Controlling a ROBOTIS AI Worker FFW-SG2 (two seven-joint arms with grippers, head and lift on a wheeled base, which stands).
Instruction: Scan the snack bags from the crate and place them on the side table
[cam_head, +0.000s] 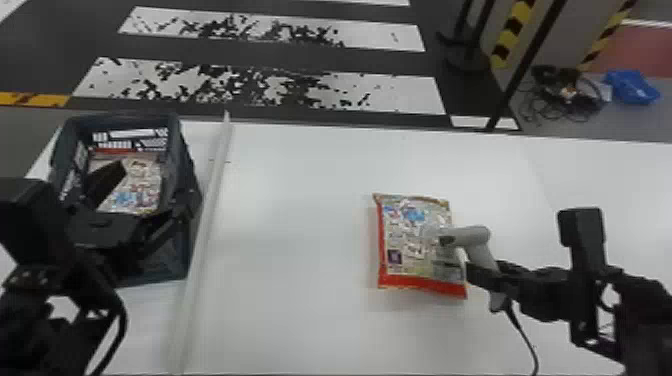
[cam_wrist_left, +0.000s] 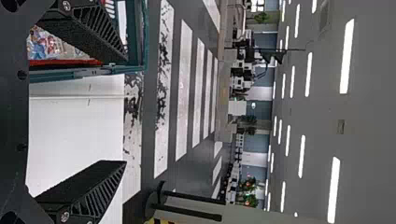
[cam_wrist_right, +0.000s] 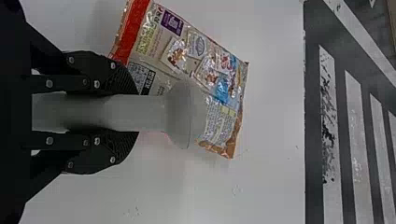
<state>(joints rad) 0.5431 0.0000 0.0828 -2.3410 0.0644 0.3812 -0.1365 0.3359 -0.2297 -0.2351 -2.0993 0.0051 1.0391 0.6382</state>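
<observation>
Over the crate (cam_head: 175, 131) at the left, my left gripper (cam_head: 156, 181) stands open, one finger above a snack bag (cam_head: 141, 181) lying inside. In the left wrist view my left gripper (cam_wrist_left: 125, 110) has its fingers wide apart, with the crate (cam_wrist_left: 88, 73) beside one of them. My right gripper (cam_head: 472, 275) is shut on the grey handheld scanner (cam_head: 470, 235), whose head is above the right part of another snack bag (cam_head: 400, 240) lying flat on the white table. The right wrist view shows my right gripper (cam_wrist_right: 135, 113) around the scanner (cam_wrist_right: 140, 113), with the bag (cam_wrist_right: 205, 65) beyond.
A pale raised strip (cam_head: 205, 225) runs along the white table (cam_head: 290, 240) between the crate and the bag. The scanner's cable (cam_head: 525, 335) hangs toward the front. Black stands, cables and a blue item (cam_head: 632, 87) are on the floor behind.
</observation>
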